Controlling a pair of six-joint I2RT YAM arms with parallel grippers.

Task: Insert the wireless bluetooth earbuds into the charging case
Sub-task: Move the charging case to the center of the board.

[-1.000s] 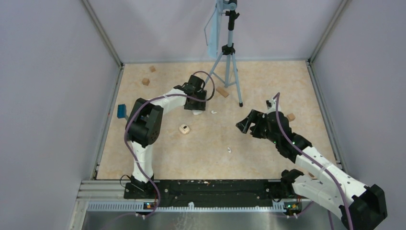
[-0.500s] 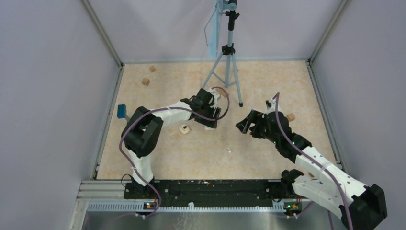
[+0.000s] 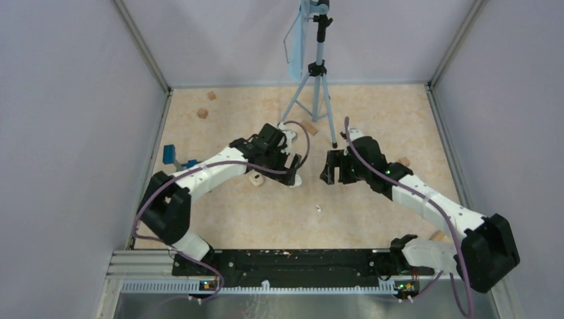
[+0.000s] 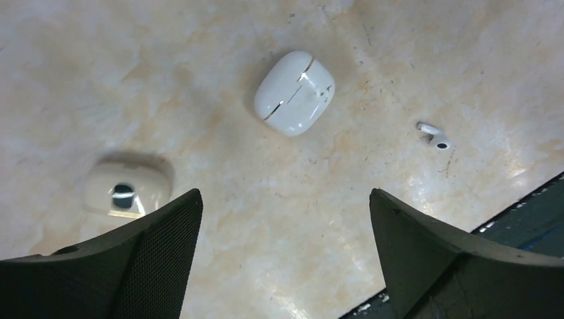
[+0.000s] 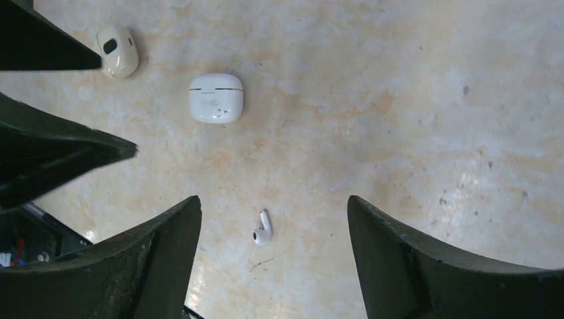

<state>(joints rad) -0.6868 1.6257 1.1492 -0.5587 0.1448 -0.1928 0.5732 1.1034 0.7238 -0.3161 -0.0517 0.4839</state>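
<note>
1. A tiny glossy white earbud [image 5: 262,228], a short stem with a bulb, lies on the mottled beige table [image 3: 266,219] (matte, stone-like).
2. Left gripper [image 4: 286,266] and right gripper [image 5: 273,266]: dark textured fingers spread wide, nothing between them.
3. In the right wrist view, the smooth white charging case [image 5: 216,98], a rounded square with its seam closed, sits at the earbud's 11 o'clock. A cream oval case [image 5: 118,50] sits at the charging case's 10 o'clock.
4. Tan wooden blocks [image 3: 202,113] lie farthest.
</note>
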